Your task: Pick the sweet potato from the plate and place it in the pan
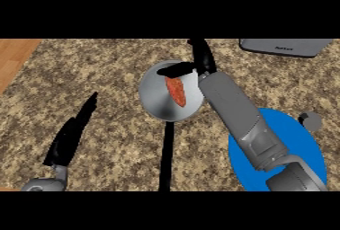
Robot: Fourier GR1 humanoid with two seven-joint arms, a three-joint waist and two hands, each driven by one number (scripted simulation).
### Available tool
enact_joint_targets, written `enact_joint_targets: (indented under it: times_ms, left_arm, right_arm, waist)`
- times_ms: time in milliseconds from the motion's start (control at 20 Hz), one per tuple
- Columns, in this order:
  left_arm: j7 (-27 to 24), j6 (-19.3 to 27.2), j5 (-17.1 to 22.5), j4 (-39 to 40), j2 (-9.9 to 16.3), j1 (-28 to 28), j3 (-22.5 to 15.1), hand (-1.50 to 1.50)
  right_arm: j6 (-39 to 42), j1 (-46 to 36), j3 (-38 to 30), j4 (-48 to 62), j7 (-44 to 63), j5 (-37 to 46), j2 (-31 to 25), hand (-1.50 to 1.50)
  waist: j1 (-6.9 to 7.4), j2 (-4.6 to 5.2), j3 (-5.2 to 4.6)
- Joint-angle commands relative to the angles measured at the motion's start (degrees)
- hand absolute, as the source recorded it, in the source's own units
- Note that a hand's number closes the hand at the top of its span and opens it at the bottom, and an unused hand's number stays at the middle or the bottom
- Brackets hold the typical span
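Sweet potato (176, 91) lies in the pan (154, 99); the corner device's (285, 46) label seems unreadable.

View: single head camera
Facing: steeply down onto the desk (100, 72)
Range: close; forearms enter from lower edge

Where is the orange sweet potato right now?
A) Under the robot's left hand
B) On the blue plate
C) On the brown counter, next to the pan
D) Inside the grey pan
D: the sweet potato lies inside the round grey pan, while the blue plate at the view's right carries none, and the right hand is at the pan's far rim.
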Motion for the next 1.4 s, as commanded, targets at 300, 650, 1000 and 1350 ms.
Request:
enact_joint_targets:
  times_ms: [300, 650, 1000, 1350]
  left_arm:
    - [-1.9, 2.0, -0.4, 0.4, -0.5, 3.9, 1.7, 0.00]
    - [0.5, 0.4, 1.4, -2.3, 0.9, 5.2, 3.8, 0.00]
    - [0.2, 0.6, -0.2, -2.0, 1.0, 4.7, 4.0, 0.00]
    - [1.4, 0.0, 0.4, -6.0, -0.1, 8.0, 3.4, 0.00]
  right_arm:
    - [-3.4, 2.6, -9.4, 4.1, -13.0, -5.6, -4.1, -1.50]
    - [8.2, 6.1, -10.9, 7.2, -19.3, -5.3, -15.6, -1.50]
    - [15.4, 7.9, -12.5, 10.2, -24.2, -5.1, -22.0, -1.50]
    - [22.9, 9.0, -12.9, 11.9, -26.0, -4.2, -27.8, -1.50]
  waist:
    - [-4.86, -0.70, -0.02]
    - [-5.95, -1.24, 0.01]
    - [-5.91, -1.19, 0.02]
    - [-5.66, -1.27, 0.05]
